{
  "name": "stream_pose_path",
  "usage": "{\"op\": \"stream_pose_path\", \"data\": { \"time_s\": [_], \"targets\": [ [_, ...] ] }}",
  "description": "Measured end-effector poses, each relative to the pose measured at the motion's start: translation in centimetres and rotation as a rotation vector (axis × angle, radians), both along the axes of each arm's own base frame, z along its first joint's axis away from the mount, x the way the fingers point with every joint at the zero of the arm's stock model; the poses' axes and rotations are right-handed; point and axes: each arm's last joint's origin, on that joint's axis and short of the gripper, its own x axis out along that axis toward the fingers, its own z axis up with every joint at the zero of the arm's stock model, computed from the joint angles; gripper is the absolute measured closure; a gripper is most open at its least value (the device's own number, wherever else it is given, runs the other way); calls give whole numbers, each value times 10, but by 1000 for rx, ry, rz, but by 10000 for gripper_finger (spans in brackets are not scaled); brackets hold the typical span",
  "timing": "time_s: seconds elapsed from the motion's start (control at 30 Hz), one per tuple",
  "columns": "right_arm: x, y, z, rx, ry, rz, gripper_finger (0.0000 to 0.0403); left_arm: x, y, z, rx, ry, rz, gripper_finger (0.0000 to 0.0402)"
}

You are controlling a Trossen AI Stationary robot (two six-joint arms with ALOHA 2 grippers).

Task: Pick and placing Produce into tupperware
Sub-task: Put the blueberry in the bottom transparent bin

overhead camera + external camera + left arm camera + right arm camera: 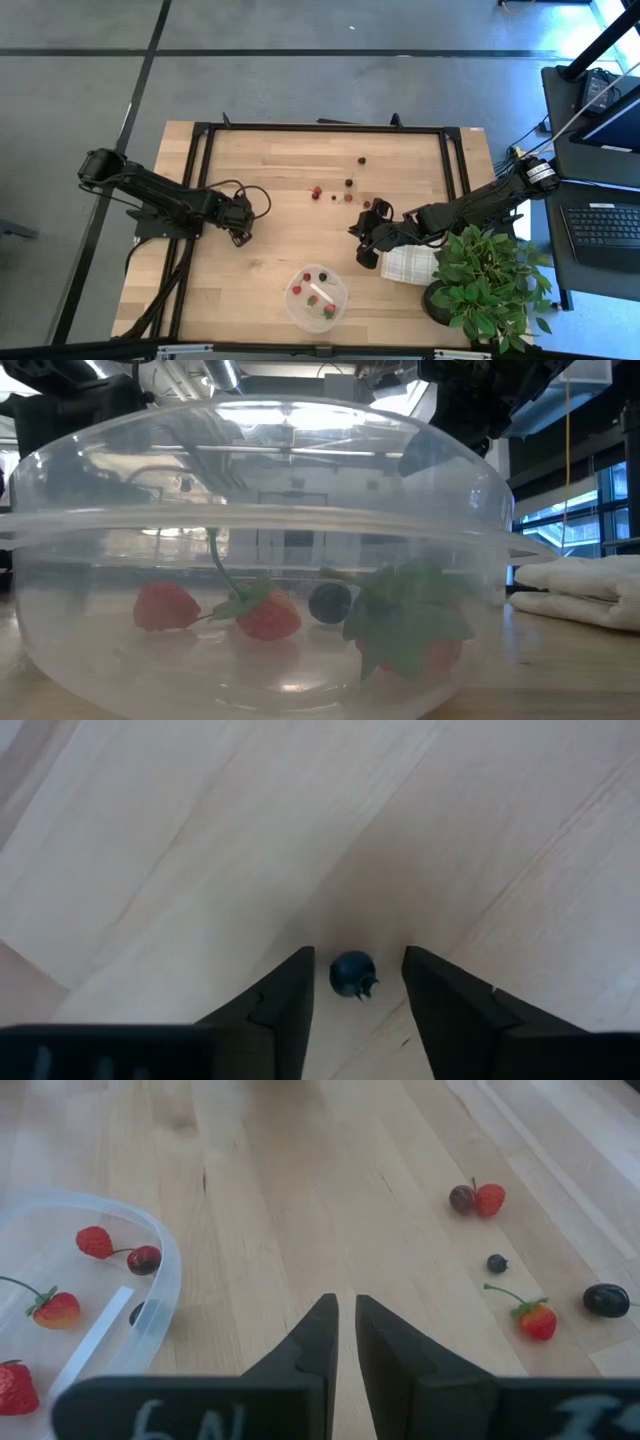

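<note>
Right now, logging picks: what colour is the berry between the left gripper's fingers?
Dark blue berry, clearest in the left wrist view.

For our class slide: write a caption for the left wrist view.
Left end effector straddles a dark blueberry on the wooden table.

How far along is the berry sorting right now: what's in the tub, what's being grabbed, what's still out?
Done: several pieces already lie in the tupperware, including red berries and a dark one. In hand: the left hand straddles a dark berry on the table, fingers either side, not clamped yet. The right hand is shut, empty, beside the tub. Left: loose produce still lies scattered on the table.
</note>
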Motion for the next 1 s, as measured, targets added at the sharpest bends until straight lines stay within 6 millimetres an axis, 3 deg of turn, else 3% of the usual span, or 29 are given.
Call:
{"op": "stream_pose_path", "data": {
  "time_s": [0.73, 1.0],
  "targets": [
    [0, 0, 0, -1, 1, 0, 360, 0, 3, 0, -35, 20, -19, 359],
    [0, 0, 0, -1, 1, 1, 360, 6, 1, 8, -55, -1, -125, 360]
  ]
}}
